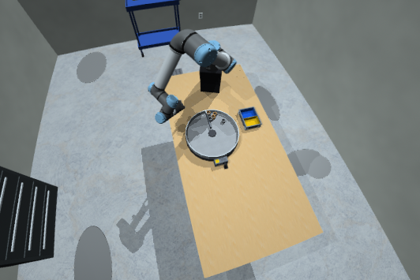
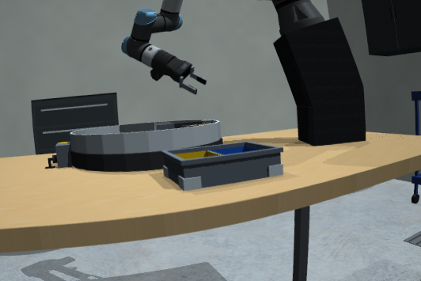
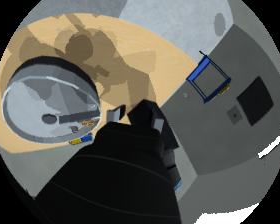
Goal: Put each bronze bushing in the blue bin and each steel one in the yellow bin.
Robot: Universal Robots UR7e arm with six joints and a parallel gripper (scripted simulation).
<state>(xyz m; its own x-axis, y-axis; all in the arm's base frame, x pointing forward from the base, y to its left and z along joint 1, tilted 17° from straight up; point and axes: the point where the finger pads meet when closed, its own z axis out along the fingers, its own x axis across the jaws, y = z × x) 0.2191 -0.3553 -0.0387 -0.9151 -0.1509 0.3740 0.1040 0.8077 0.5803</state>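
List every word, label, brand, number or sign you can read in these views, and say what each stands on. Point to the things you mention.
No text can be read in any view.
The grey control box with a yellow patch (image 1: 221,161) (image 2: 63,155) beside the turntable: no legible lettering.
The black two-finger gripper (image 2: 201,86): a tiny mark on its body, too small to read.

High top view facing down, low tableside exterior, close wrist; turntable (image 1: 212,150) (image 2: 130,142) (image 3: 28,135) common.
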